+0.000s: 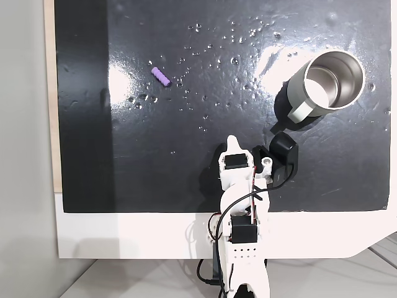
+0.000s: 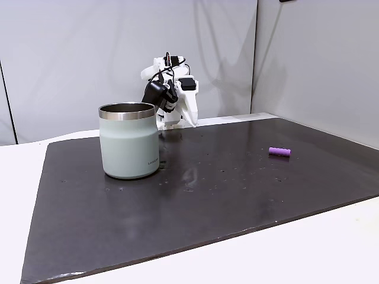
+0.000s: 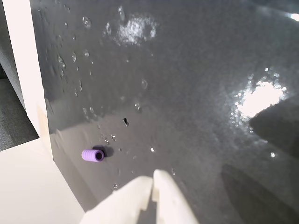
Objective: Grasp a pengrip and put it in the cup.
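Note:
The pengrip (image 1: 160, 76) is a tiny light-purple ribbed tube lying on the black mat, far left of the cup in a fixed view. From the side it is the pengrip (image 2: 279, 151) at the mat's right. The wrist view has the pengrip (image 3: 93, 155) left of and beyond my fingertips. The cup (image 1: 305, 93) stands upright at the upper right, handle toward the arm; it is the pale cup (image 2: 129, 142) from the side. My gripper (image 3: 153, 181) (image 1: 232, 143) is shut with nothing in it, drawn back near the arm's base, well away from both things.
A black mat (image 1: 124, 155) covers most of the white table (image 1: 124, 236). The mat's left edge and a white strip (image 3: 28, 70) lie close to the pengrip. Glare spots and small specks dot the mat. Grey walls (image 2: 89, 53) stand behind the arm.

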